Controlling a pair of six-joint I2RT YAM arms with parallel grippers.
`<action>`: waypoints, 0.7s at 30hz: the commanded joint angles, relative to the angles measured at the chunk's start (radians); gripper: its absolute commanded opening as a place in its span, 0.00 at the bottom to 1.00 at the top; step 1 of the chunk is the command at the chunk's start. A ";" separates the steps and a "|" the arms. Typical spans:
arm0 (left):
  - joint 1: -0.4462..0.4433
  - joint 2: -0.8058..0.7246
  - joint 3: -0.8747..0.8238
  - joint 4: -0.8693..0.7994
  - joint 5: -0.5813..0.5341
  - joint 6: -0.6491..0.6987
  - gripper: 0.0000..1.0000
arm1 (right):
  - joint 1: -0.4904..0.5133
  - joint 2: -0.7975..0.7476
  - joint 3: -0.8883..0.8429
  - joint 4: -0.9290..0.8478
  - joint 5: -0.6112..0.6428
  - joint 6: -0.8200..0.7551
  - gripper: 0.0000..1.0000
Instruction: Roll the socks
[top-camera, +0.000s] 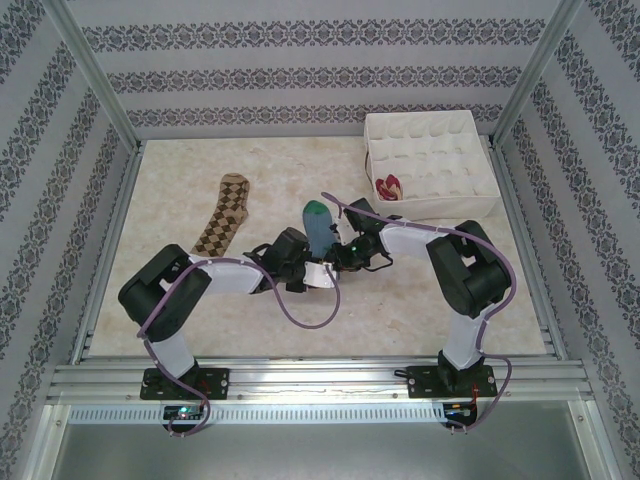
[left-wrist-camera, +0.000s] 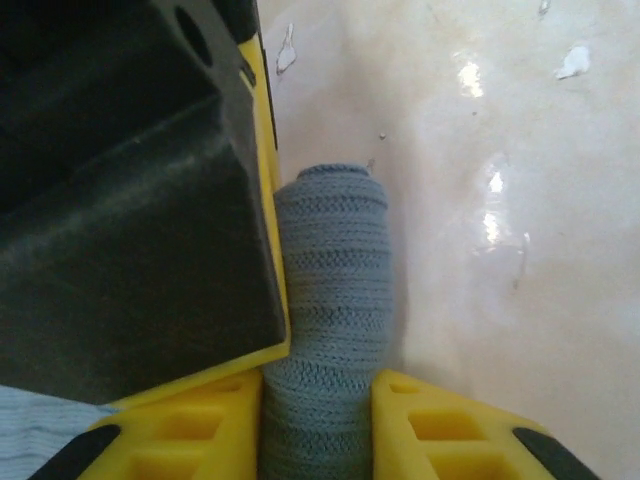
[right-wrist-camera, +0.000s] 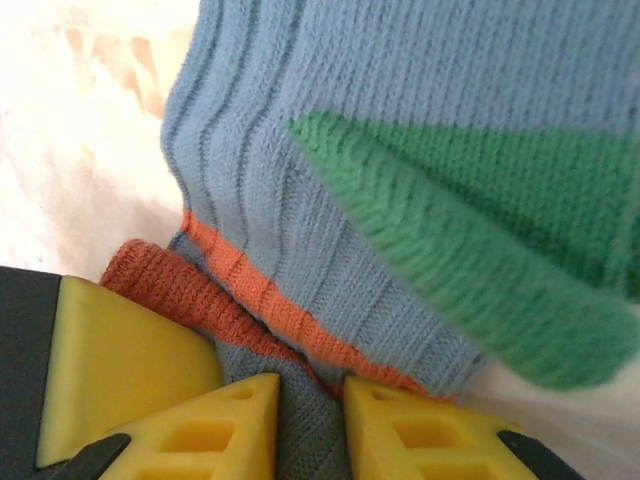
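The striped sock (top-camera: 318, 224), blue with a green toe, lies at the table's middle. Both grippers meet at its near end. My left gripper (top-camera: 297, 263) is shut on a grey-blue rolled stretch of the striped sock (left-wrist-camera: 332, 290), with fabric filling the gap between its yellow fingers (left-wrist-camera: 318, 410). My right gripper (top-camera: 345, 256) is shut on the same sock (right-wrist-camera: 400, 150) near its orange bands, blue knit pinched between its fingertips (right-wrist-camera: 310, 410). One finger of the right gripper (left-wrist-camera: 140, 200) presses beside the roll. The brown-tan argyle sock (top-camera: 227, 212) lies flat at the left. A peach and dark red sock (top-camera: 388, 186) sits in a box compartment.
A white compartment box (top-camera: 432, 116) stands at the back right. Patterned walls and metal frame posts (top-camera: 90, 70) close in the table on three sides. Purple cables (top-camera: 312, 312) loop from the arms over the near table.
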 joint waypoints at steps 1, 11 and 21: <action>-0.023 0.040 0.049 -0.143 -0.006 0.016 0.10 | -0.013 0.075 -0.100 -0.167 0.108 -0.024 0.27; -0.020 0.134 0.272 -0.434 0.319 -0.319 0.00 | -0.057 -0.221 -0.284 0.039 0.067 0.042 0.47; 0.053 0.194 0.327 -0.535 0.512 -0.541 0.00 | -0.080 -0.274 -0.339 0.146 0.013 0.046 0.28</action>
